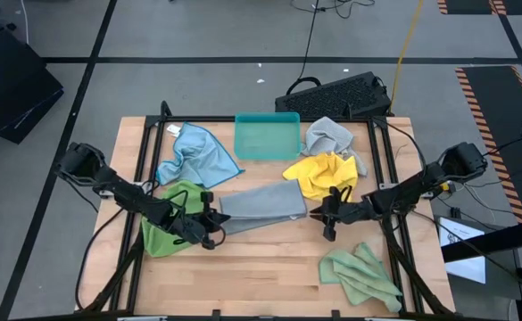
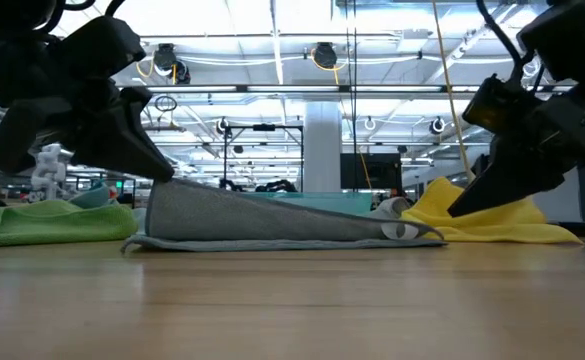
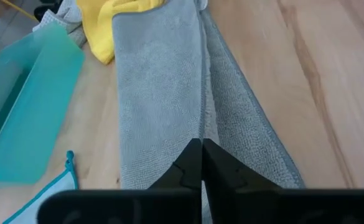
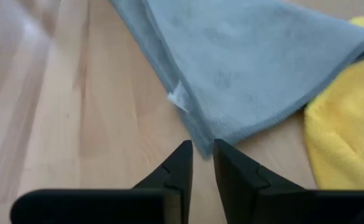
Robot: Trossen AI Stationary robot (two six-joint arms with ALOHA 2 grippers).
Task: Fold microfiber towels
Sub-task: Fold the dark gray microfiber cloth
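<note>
Wooden surface (image 1: 261, 267) strewn with microfiber towels, the grey towel (image 1: 259, 207) lying centre, half folded between both arms, likely stretched so its edges line up. Left end effector (image 3: 201, 163) clenched on that towel's near edge, lifting it slightly off the surface; right end effector (image 4: 199, 163) poised at the opposite corner beside the yellow towel (image 1: 321, 175), fingers narrowly parted, apparently closing to pinch, grasp not yet certain.

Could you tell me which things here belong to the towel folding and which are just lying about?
Job: flat grey towel, crumpled grey towel, light blue towel, yellow towel, two green towels.
Lying about: teal tray, black case.
</note>
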